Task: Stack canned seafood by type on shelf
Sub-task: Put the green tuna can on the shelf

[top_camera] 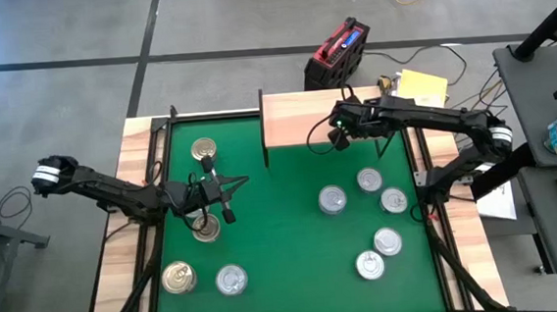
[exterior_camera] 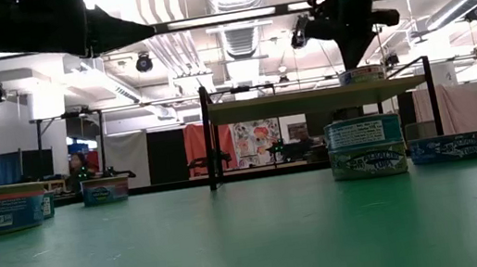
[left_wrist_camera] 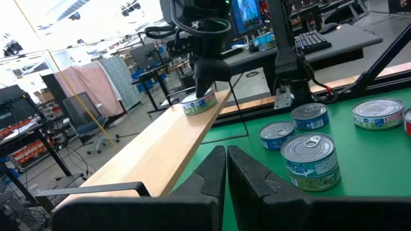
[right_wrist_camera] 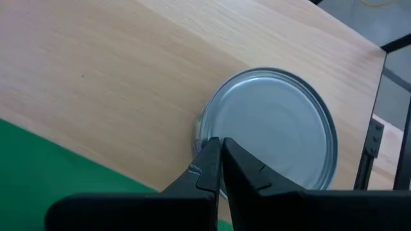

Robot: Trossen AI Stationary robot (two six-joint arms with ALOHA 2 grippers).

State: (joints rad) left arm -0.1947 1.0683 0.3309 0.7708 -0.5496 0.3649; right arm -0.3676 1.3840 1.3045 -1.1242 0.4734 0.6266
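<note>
The shelf point(top_camera: 290, 116) is a light-wood board on thin black legs at the far side of the green mat point(top_camera: 286, 264). One silver-topped can point(right_wrist_camera: 276, 128) stands flat on its right end, also seen in the left wrist view point(left_wrist_camera: 198, 105). My right gripper point(right_wrist_camera: 218, 142) is shut and slants down over that can's rim point(top_camera: 337, 140). My left gripper point(left_wrist_camera: 226, 150) is shut and level above the mat's left half point(top_camera: 233, 186), holding nothing. Several more cans stand on the mat: gold-topped ones point(top_camera: 205, 226) at the left, silver-topped ones point(top_camera: 333, 199) at the right. My right gripper has its shut fingertips at the rim of the can's top point(right_wrist_camera: 207, 136), on the side nearest the mat. They slant down from above. I cannot tell whether they touch it. The can stands flat on the shelf board.
A wooden border point(top_camera: 118, 256) frames the mat. Silver cans point(top_camera: 388, 241) cluster on the right half, and gold ones point(top_camera: 178, 276) plus one silver can point(top_camera: 231, 279) on the left. The mat's middle is bare. The shelf's left part point(left_wrist_camera: 160, 147) bears nothing. A red case point(top_camera: 335, 54) lies beyond the table.
</note>
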